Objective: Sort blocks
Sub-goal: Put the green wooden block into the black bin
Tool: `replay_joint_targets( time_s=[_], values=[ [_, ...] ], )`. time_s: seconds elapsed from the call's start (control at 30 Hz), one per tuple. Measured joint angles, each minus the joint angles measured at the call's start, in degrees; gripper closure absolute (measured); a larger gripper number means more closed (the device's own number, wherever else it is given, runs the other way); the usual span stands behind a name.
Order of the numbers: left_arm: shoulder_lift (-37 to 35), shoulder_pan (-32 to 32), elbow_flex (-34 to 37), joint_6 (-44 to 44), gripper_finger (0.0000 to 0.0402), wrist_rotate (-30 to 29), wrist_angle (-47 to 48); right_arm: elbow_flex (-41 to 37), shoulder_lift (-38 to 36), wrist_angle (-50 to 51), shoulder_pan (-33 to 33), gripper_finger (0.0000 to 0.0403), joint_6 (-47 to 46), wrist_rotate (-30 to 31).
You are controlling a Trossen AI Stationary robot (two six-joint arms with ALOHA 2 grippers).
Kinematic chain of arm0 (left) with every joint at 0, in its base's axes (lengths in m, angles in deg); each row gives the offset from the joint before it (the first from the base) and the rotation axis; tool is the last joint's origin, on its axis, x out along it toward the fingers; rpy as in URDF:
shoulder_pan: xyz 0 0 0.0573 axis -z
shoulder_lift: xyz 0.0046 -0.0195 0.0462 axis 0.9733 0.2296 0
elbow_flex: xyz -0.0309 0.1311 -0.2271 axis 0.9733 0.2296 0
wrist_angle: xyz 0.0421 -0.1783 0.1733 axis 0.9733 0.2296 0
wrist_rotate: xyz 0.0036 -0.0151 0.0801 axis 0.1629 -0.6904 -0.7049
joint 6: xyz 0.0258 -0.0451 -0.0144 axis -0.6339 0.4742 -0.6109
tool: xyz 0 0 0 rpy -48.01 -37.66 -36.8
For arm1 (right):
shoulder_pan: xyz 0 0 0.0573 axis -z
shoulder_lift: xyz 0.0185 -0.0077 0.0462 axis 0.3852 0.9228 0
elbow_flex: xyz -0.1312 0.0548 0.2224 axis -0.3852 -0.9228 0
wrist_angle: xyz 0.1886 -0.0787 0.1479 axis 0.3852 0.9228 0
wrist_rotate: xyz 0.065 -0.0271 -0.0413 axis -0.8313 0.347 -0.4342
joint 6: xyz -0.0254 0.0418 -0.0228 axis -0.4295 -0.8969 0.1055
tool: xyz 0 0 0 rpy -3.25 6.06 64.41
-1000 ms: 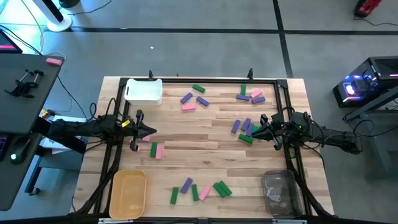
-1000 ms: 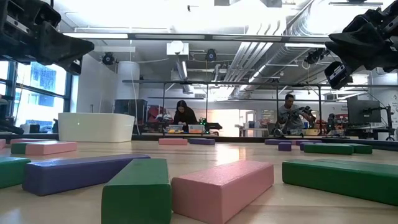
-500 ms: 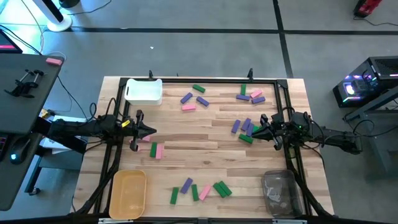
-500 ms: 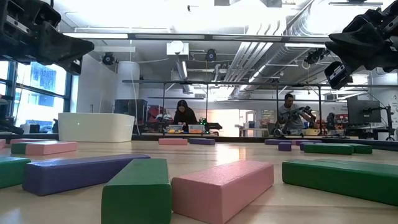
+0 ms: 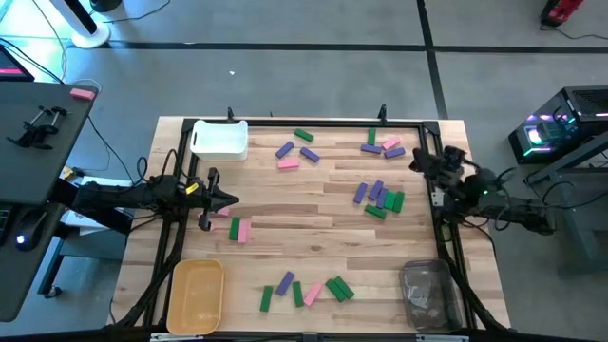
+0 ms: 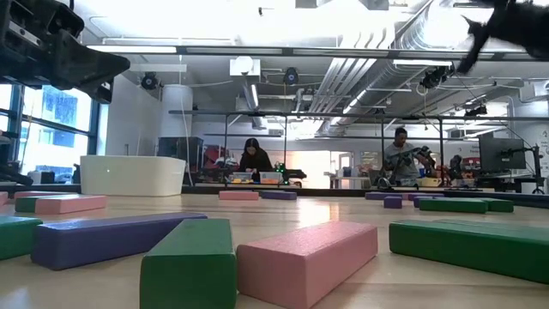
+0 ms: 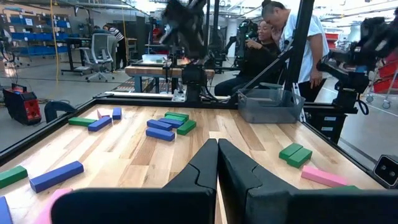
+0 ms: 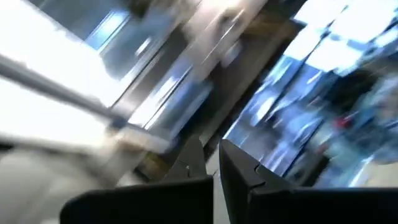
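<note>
Right pincer (image 5: 419, 162) raised at the worktop's (image 5: 323, 237) right edge, fingers together, a cluster of blocks (image 5: 378, 198) just beside it. Left pincer (image 5: 225, 200) level above the worktop, fingers together (pink blocks (image 5: 238, 229) beside it). Only the left wrist view shows the clear bin (image 7: 267, 104) side-on; contents indiscernible.

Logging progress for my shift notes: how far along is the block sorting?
Nothing looks sorted: the white bin, yellow bin and clear bin show no blocks. Neither the left claw nor the right claw holds one. All the blocks, still scattered across the table, remain.
</note>
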Motion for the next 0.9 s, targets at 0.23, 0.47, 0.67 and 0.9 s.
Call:
replay_joint_targets(
  time_s=[0.23,0.47,0.67,0.9],
  values=[
    [0.0,0.0,0.0,0.0,0.0401,0.0,-0.1,26.3,16.8,58.6,-1.0,0.0402,2.0,-19.6],
    [0.0,0.0,0.0,0.0,0.0401,0.0,-0.1,40.6,38.4,93.9,-9.8,0.0402,-8.8,-11.6],
    [0.0,0.0,0.0,0.0,0.0401,0.0,-0.1,41.6,51.3,97.7,-13.0,0.0399,-21.8,-8.5],
    [0.0,0.0,0.0,0.0,0.0401,0.0,-0.1,41.6,61.8,103.0,-8.4,0.0308,-23.6,-9.5]
  ],
)
